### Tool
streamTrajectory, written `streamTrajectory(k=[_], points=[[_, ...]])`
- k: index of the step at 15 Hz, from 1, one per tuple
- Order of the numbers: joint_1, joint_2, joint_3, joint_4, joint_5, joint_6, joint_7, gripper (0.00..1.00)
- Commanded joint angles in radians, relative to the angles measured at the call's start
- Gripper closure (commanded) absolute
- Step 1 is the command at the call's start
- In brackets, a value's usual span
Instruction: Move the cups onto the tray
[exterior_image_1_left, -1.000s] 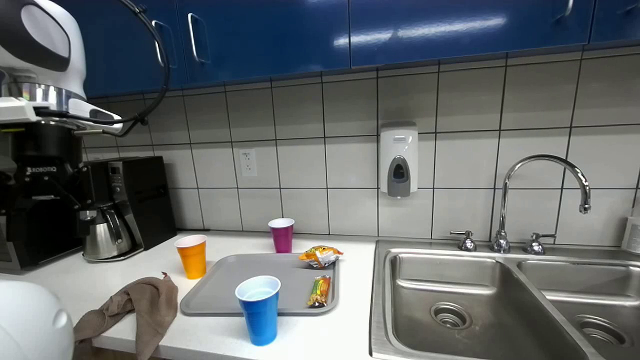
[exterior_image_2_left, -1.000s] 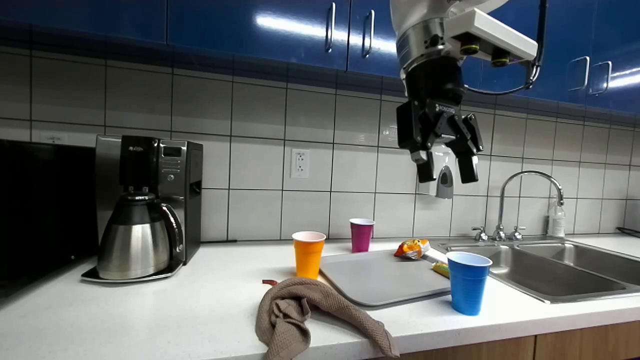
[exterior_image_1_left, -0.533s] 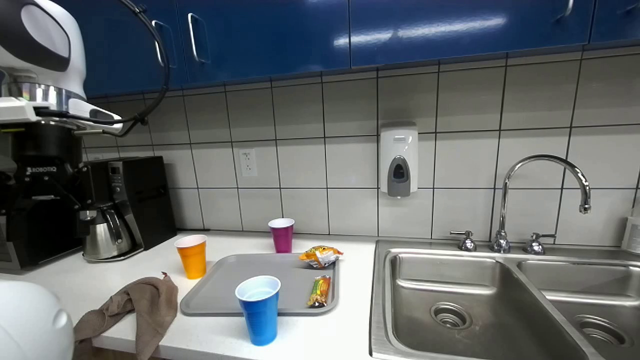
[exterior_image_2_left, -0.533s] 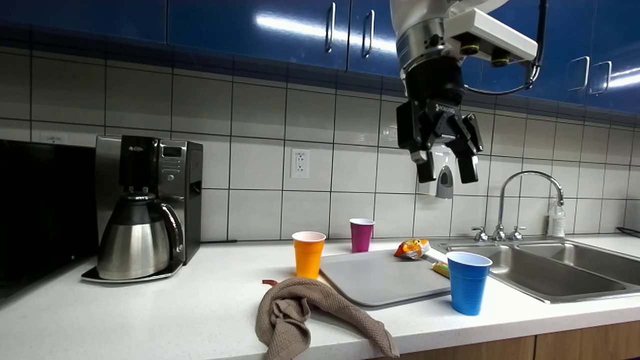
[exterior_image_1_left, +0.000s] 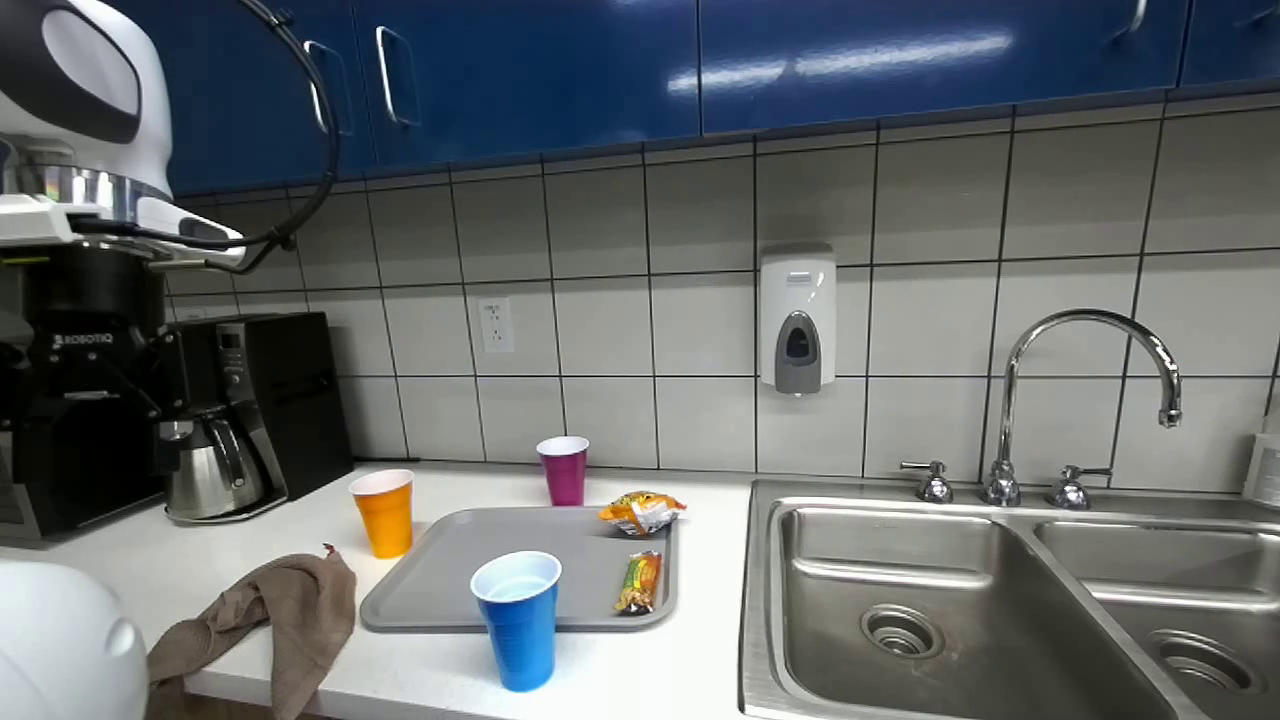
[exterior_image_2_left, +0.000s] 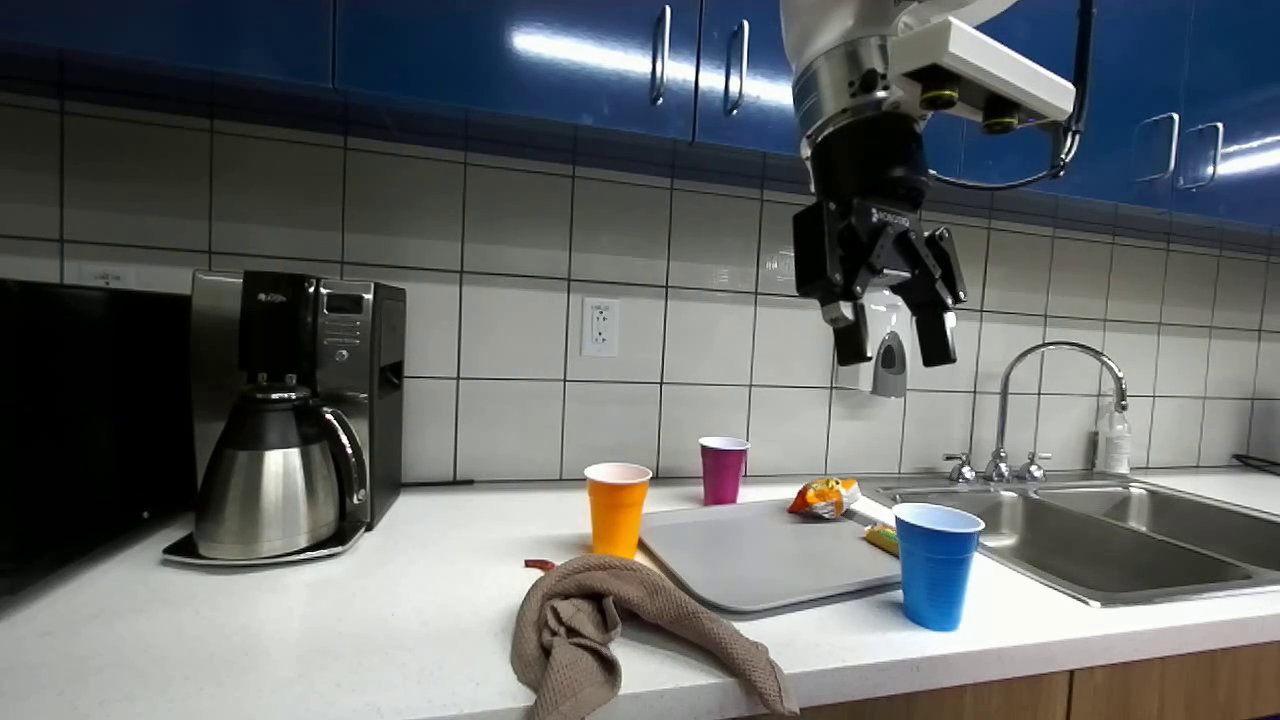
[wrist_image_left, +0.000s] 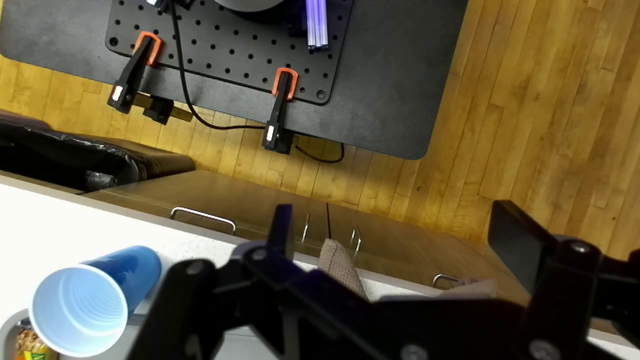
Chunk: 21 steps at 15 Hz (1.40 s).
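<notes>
The blue cup (exterior_image_1_left: 518, 625) stands upright on the counter at the tray's front edge; it also shows in an exterior view (exterior_image_2_left: 938, 575) and the wrist view (wrist_image_left: 90, 305). The orange cup (exterior_image_1_left: 386, 515) (exterior_image_2_left: 617, 515) stands upright left of the tray. The purple cup (exterior_image_1_left: 565, 475) (exterior_image_2_left: 723, 475) stands upright behind the tray's far edge. The grey tray (exterior_image_1_left: 470, 560) (exterior_image_2_left: 760, 560) lies flat and holds no cup. My gripper (exterior_image_2_left: 895, 350) is open and empty, high above the counter; its spread fingers show in the wrist view (wrist_image_left: 395, 225). Its fingertips are clear in an exterior view.
An orange snack bag (exterior_image_1_left: 642, 512) and a snack bar (exterior_image_1_left: 640, 582) lie on the tray's right side. A brown towel (exterior_image_2_left: 590, 630) hangs over the counter's front edge. A coffee pot (exterior_image_2_left: 270, 490) stands at left, a steel sink (exterior_image_1_left: 760, 600) at right. Blue cabinets (exterior_image_1_left: 540, 80) hang above.
</notes>
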<state>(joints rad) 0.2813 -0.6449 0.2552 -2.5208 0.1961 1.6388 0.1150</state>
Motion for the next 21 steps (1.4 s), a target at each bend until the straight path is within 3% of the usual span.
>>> streamTrajectory(k=[1, 5, 10, 21], points=[[-0.007, 0.0, 0.005, 0.003, 0.002, -0.004, -0.003, 0.0], [-0.007, 0.0, 0.005, 0.003, 0.002, -0.004, -0.003, 0.0], [-0.041, -0.004, -0.047, -0.015, -0.063, 0.048, -0.079, 0.0], [-0.137, 0.122, -0.166, -0.043, -0.189, 0.318, -0.17, 0.0]])
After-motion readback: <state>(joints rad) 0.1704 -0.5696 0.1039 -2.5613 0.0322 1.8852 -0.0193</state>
